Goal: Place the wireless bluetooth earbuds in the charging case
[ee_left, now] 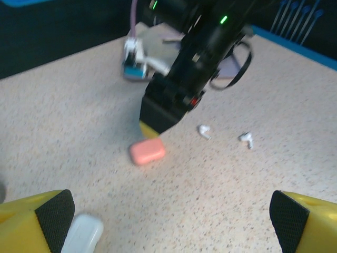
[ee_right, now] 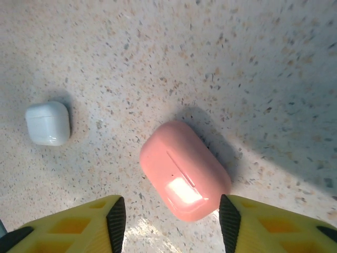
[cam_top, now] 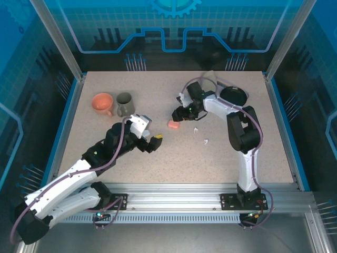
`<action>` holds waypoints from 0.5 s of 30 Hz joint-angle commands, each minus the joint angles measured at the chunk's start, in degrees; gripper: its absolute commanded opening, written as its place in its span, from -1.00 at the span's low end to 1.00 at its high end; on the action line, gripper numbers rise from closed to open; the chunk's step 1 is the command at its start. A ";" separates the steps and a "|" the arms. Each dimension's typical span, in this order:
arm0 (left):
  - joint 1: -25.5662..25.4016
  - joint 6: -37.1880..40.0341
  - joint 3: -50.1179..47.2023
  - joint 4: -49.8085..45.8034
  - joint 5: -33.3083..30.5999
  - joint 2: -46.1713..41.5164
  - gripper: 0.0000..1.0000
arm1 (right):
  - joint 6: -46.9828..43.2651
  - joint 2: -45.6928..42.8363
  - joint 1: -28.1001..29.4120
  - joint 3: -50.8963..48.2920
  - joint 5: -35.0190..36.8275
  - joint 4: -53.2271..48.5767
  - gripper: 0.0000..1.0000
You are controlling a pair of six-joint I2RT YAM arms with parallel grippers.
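The right fingers [ee_right: 116, 224] were parted, one either side of the closed pink case [ee_right: 184, 168], not clamping it. The case lay flat on the desk [cam_top: 158, 163]. The left fingers [ee_left: 52, 211] were spread wide and held nothing, with the white case [ee_left: 81, 234] just beside one of them. Two white earbuds [ee_left: 204, 130] [ee_left: 246, 138] lay loose on the desk near the pink case.

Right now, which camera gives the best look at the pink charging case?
Right wrist: the pink charging case lies close up and sharp, with its lid seam visible, and looks shut. The left wrist view shows it smaller and slightly blurred. In the top external view it is just a tiny pink blob.
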 commanded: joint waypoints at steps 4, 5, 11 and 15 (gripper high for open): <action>4.82 -11.26 3.28 -5.73 -5.66 2.03 0.98 | -5.09 -8.37 -1.09 -2.19 0.82 2.17 0.23; 6.97 -14.37 3.74 -7.13 -5.40 2.47 0.98 | -6.21 -9.32 -1.06 -2.83 0.17 3.44 0.26; 20.15 -25.50 4.71 -13.61 1.71 4.66 0.98 | -14.57 -14.83 -0.70 -7.07 -5.11 10.65 0.40; 26.79 -29.78 5.12 -16.67 7.04 6.59 0.98 | -20.76 -18.38 -0.61 -9.27 -7.42 14.37 0.53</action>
